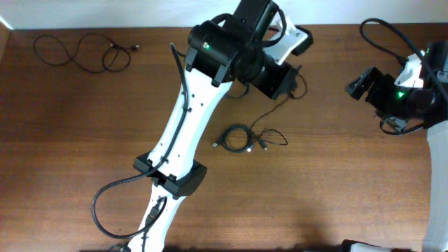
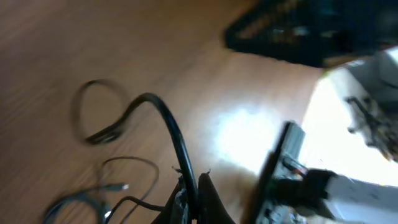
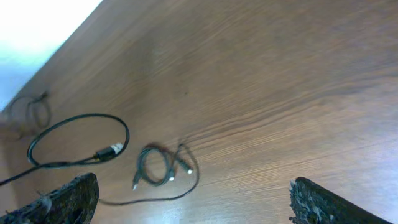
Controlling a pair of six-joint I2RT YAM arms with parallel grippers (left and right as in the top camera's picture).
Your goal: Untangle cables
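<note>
A small knotted coil of thin black cables lies on the wooden table at the centre, with plug ends pointing right. My left gripper hovers above and right of it. In the left wrist view that gripper is shut on one black cable, which arcs up and left to a plug end. The coil shows blurred at lower left. My right gripper is off to the right, apart from the cables. Its view shows it wide open, holding nothing, with the coil ahead of it.
Another thin black cable lies spread in loops at the table's far left corner, also visible as a distant cable. The left arm's white links cross the table's middle from the front edge. The table's back edge meets a white wall.
</note>
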